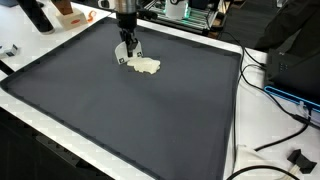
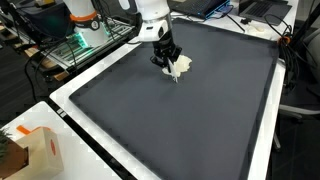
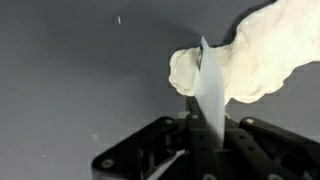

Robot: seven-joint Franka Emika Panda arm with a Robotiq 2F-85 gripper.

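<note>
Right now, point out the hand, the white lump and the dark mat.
hand (image 1: 130, 58): exterior view, midway between its fingertips.
white lump (image 3: 255, 50): wrist view, middle of its bumpy surface.
dark mat (image 1: 120, 125): exterior view, a bare part near its middle.

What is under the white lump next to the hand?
The white lump lies on the dark mat. The mat directly beneath is covered, and whether the white blade held in the hand reaches under it cannot be seen.
</note>
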